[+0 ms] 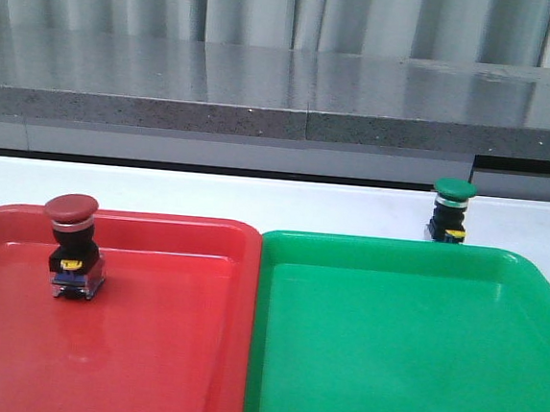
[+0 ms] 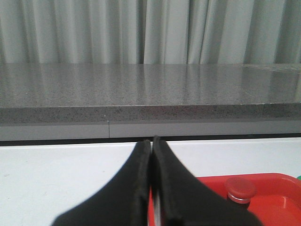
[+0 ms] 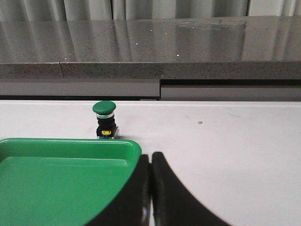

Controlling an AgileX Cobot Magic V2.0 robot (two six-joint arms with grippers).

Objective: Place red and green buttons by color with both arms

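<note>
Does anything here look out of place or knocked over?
Only the green button: it stands upright on the white table, just behind the green tray, not in it. The red button stands upright inside the red tray.

left tool (image 2: 151, 155) | right tool (image 3: 150, 162) | matte black (tapered fingers)

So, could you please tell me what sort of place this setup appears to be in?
Probably a lab or test bench: a white table with red tray and green tray, a grey stone-like counter, and curtains behind.
</note>
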